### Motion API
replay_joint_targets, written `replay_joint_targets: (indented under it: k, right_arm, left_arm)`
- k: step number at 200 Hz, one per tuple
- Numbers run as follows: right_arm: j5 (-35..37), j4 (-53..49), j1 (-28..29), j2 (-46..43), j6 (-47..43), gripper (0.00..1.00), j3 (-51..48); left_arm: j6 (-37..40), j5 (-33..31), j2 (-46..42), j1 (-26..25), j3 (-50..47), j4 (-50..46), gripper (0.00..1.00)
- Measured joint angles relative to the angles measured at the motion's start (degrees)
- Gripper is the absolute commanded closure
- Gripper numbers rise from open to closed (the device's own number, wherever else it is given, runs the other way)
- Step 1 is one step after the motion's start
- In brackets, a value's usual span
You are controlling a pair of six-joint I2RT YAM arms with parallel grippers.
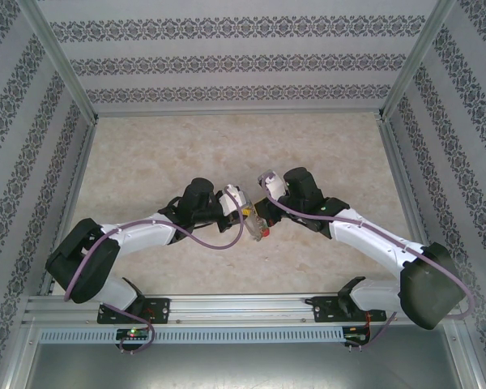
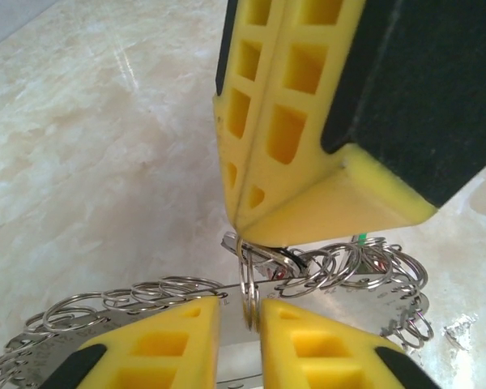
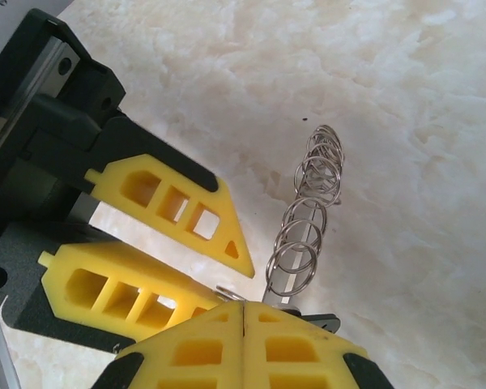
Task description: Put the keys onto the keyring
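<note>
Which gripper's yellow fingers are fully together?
The right gripper: its fingers meet with no gap. On the left gripper they stand apart, a small ring between them.

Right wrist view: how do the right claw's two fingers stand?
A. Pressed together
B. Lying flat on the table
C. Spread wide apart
A: the right claw is closed to a thin seam, with the keyring standing on edge just past its tips.
</note>
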Motion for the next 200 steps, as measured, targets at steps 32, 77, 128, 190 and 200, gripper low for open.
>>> replay_joint_targets:
  k: [32,77,128,190,200]
  right_arm:
    - [-0.6,0.0,0.3,0.0,-0.5,1.0,0.2]
    - [-1.0,-0.1,0.4,0.3,-0.7,1.0,0.6]
    - [-1.0,0.0,0.7,0.9,-0.7,1.0,1.0]
    - [-0.9,-0.2,0.8,0.9,-0.8,1.0,1.0]
    - [-1.0,-0.2,0.8,0.9,-0.9,1.0,1.0]
  left_arm:
    - [0.0,0.0,0.0,0.0,0.0,-0.2,0.74]
    - [0.0,0.0,0.0,0.0,0.3,-0.4,0.76]
    - [0.7,1.0,0.0,0.0,1.8,-1.7,0.83]
    - [2.1,1.7,0.3,0.0,2.1,-3.0,0.83]
    - [2.3,1.7,0.5,0.0,2.1,-3.2,0.82]
